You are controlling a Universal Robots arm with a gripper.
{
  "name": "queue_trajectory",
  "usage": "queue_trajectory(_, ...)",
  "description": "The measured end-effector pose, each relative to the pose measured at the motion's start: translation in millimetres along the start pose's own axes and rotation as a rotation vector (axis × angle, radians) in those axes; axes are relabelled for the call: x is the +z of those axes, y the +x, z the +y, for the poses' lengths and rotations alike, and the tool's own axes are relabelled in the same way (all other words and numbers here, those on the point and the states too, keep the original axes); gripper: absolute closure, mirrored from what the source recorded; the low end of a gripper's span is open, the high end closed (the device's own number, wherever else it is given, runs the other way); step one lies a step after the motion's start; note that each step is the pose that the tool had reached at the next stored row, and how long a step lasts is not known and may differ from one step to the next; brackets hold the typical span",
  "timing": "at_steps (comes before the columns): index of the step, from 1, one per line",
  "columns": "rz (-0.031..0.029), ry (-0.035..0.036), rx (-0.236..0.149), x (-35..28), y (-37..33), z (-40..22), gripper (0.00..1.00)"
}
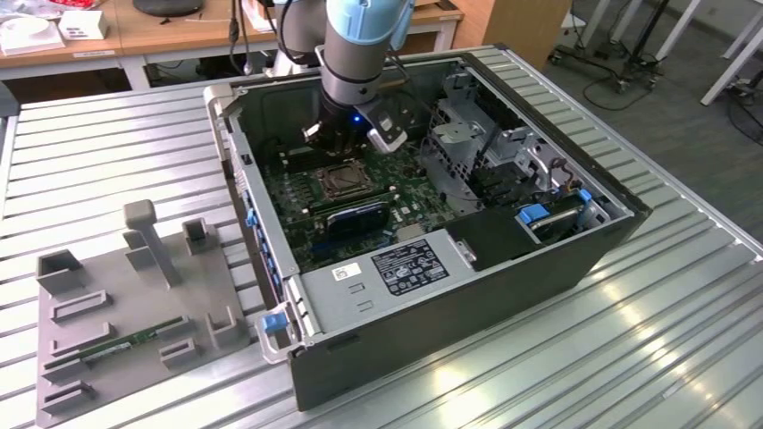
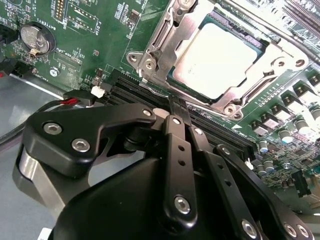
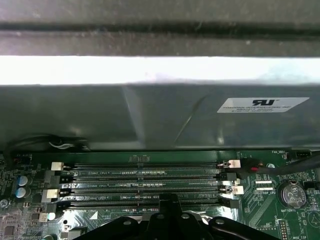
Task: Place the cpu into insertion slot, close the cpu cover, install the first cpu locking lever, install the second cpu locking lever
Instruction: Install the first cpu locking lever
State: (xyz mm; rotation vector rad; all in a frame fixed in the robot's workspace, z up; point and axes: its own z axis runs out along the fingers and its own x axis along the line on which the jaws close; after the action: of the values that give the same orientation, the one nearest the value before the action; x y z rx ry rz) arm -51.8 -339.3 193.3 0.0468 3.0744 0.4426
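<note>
cpu: the cpu (image 2: 220, 57) is lying flat in the insertion slot (image 2: 172, 75), its pale metal face showing upward in the second wrist view.
cpu cover: the cpu cover (image 2: 159, 42) is lying down over the chip, its silver frame bordering the chip's edges and the chip showing through the window.
insertion slot: in the exterior view it (image 1: 339, 181) is sitting near the middle of the green motherboard (image 1: 406, 210), inside the open computer case (image 1: 477, 295).
tool: the tool (image 2: 178, 107) is hanging with its two black fingers (image 2: 179, 145) pressed together, the tips pointing at the slot's near edge, just beside the cover's frame. Whether they are touching the frame cannot be told, but they are pinching nothing.
memory slots: the long dark memory slots (image 3: 145, 182) are running between the slot and the case's grey wall, and the tool's tips (image 3: 170, 200) are hovering over them in the first wrist view.
coin battery: a round coin battery (image 2: 35, 39) is sitting on the board, well apart from the slot.
arm: the arm (image 1: 357, 45) is reaching down into the case from above.
table: the case is lying on its side on the ribbed metal table (image 1: 667, 340).
grey tray: a grey tray (image 1: 71, 393) is resting on the table at the exterior view's left, carrying a memory stick (image 1: 125, 342).
</note>
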Motion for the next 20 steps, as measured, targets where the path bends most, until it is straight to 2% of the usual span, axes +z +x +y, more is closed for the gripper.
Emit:
queue_trajectory(7,-0.0002,0.0001,0.0,-0.2,0.0,0.1,0.89)
queue_trajectory(12,-0.0002,0.0001,0.0,-4.3,-0.1,1.4,0.89)
queue_trajectory(20,-0.0003,0.0014,0.0,-4.6,-0.1,1.2,0.89)
